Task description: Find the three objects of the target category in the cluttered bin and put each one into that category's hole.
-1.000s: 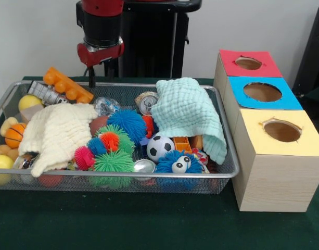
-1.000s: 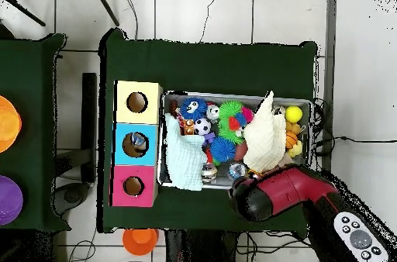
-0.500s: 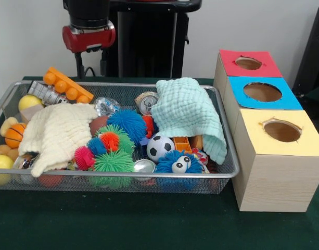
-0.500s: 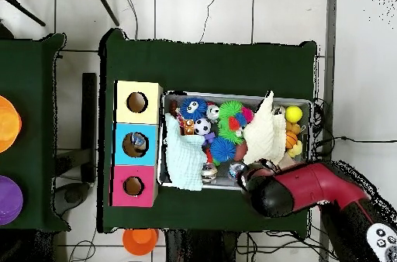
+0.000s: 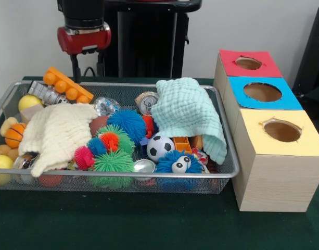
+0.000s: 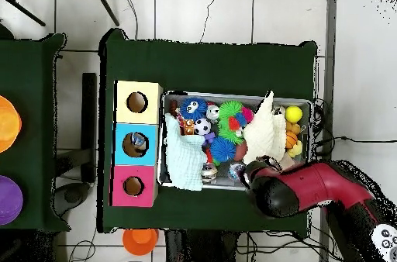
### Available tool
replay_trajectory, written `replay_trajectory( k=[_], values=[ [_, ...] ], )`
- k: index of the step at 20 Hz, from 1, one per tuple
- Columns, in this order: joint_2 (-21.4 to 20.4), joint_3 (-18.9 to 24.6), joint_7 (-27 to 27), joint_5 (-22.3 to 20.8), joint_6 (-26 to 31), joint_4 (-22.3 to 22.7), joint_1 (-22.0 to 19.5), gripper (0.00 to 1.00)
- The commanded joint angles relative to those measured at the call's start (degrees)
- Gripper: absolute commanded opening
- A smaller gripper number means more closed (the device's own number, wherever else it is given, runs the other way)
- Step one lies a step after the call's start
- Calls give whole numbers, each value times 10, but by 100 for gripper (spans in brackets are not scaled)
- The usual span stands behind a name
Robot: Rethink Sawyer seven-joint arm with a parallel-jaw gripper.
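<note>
While the gripper (image 5: 87,66) hangs empty and spread above the bin's (image 5: 228,156) far rim, a drink can (image 5: 146,102) lies mid-bin beside the green cloth (image 5: 189,114). Probably light, stiff and slippery; best gripped across its round body.

Wire-mesh metal bin (image 5: 221,151); waffle-textured cloths inside: cream cloth (image 5: 58,133), mint cloth (image 5: 188,112). Beside bin, matt wood-grain boxes (image 5: 271,182).

One camera sits low and close across the bench (image 5: 149,229), facing the wire bin (image 5: 123,179) and the three boxes (image 5: 273,140). The other hangs high overhead, looking straight down, turned half round; both share bin (image 6: 164,143), boxes (image 6: 137,143) and bench (image 6: 209,65).
</note>
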Motion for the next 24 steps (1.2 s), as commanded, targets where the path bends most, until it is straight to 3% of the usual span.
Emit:
replay_trajectory(
  k=[1,10,18,24],
  values=[
    [38,4,-79,-64,-40,-35,27,100],
    [63,-36,-24,-115,-62,-55,67,100],
    [72,-53,-68,-122,-20,-70,75,100],
    [92,-87,-96,-153,28,-95,101,100]
  ],
)
